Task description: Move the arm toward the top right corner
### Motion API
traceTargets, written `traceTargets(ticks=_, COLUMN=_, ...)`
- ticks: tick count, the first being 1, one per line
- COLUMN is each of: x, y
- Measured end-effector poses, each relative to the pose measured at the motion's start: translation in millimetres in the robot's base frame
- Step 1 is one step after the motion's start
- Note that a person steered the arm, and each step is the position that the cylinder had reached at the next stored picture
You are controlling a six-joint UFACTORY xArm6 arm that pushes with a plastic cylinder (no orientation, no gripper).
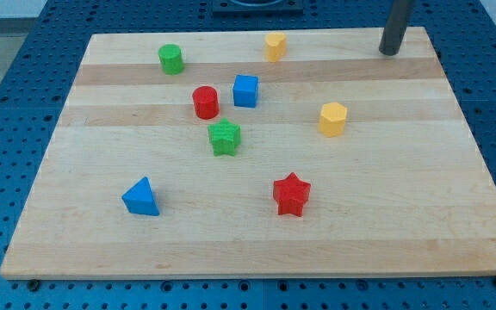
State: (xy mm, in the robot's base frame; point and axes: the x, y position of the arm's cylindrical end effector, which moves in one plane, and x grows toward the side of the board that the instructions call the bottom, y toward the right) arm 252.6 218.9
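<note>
While the dark rod comes down from the view's top edge, my tip (389, 52) rests on the wooden board (257, 250) close to its top right corner, touching no block. Being a plain rod, it has nothing to open or close and holds nothing — it only meets the board's surface.

Nearest to my tip are two yellow pieces: a small yellow block (275, 46) of unclear shape well to its left along the top edge, and a yellow hexagonal block (333, 119) below and to the left, both clearly apart from it.

Toward the board's middle sit a blue cube (245, 90) and, just left of it, a red cylinder (205, 102); a green star-like block (225, 137) lies just below them. A green cylinder (171, 58) stands near the top left. Lower down — well away from my tip — a blue triangular block (141, 197) lies at the left and a red star (292, 194) to the right of centre.
</note>
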Motion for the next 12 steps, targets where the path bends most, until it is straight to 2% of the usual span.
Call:
traceTargets(ticks=3, x=-8, y=3)
traceTargets(ticks=5, x=-54, y=3)
traceTargets(ticks=7, x=-52, y=51)
traceTargets(ticks=8, x=-52, y=55)
traceTargets(ticks=10, x=-51, y=46)
traceTargets(ticks=11, x=-51, y=5)
traceTargets(ticks=12, x=-50, y=3)
